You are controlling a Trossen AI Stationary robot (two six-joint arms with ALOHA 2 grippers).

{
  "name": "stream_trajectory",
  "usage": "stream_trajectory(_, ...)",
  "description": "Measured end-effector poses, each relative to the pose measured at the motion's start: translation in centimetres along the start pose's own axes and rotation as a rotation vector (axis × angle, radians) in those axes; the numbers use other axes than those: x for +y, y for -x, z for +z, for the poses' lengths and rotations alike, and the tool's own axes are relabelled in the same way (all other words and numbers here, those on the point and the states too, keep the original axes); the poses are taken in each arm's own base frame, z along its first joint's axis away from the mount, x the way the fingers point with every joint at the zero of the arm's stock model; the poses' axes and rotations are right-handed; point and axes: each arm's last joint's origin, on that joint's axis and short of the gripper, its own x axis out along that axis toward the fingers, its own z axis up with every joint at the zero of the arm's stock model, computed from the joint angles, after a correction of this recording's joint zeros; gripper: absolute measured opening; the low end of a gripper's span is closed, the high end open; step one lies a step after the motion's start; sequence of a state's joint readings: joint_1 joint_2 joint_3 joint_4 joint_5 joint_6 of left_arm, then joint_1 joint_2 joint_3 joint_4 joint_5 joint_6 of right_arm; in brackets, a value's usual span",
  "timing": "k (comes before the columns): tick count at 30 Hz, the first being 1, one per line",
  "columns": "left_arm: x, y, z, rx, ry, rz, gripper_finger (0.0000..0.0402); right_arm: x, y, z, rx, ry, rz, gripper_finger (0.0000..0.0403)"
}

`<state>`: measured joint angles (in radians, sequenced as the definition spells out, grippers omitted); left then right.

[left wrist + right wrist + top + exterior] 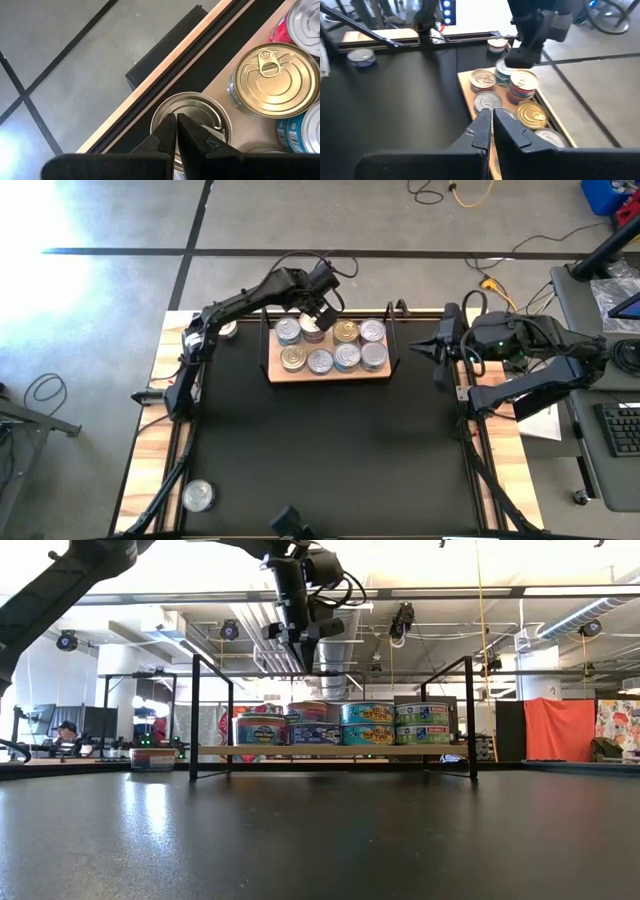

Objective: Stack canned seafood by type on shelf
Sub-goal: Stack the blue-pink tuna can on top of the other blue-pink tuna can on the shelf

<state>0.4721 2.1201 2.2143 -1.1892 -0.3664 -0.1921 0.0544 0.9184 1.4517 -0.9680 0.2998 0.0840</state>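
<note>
The left gripper (318, 315) hangs over the back row of the shelf (330, 375), its fingers (167, 131) pressed together and holding nothing, just above a silver tin (192, 116). The other tins (345, 358) sit in two rows on the shelf. The right gripper (432, 350) waits at the right edge of the surface (330, 450), fingers closed and empty. Two loose tins (198, 496) lie on the left side

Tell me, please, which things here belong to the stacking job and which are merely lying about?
Job:
- tins on the shelf
- shelf
- loose tin at the table's near left corner
- left tool, shut above the tins

Lying about:
- keyboard
- floor cables
</note>
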Motion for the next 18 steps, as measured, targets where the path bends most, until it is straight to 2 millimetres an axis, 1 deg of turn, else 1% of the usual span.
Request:
stream_trajectory(6,0.1,0.4,-0.3,0.021,-0.011,0.002,0.0,0.2,0.1,0.0,-0.003,0.013,-0.005,0.0013)
stream_trajectory(8,0.4,0.3,-0.5,0.046,-0.009,0.008,0.0,0.3,0.0,0.0,-0.003,0.017,0.003,0.0013)
stream_trajectory(12,1.7,-0.5,-0.4,0.081,0.078,-0.015,0.0,0.5,-0.4,0.0,0.007,0.021,0.004,0.0013)
stream_trajectory(14,2.0,-0.3,-0.5,0.105,0.11,-0.01,0.0,0.6,-0.6,0.0,0.015,0.024,0.004,0.0013)
stream_trajectory(18,1.9,0.4,-0.3,0.089,0.131,-0.025,0.0,0.8,-1.4,0.1,0.037,0.035,0.002,0.0013)
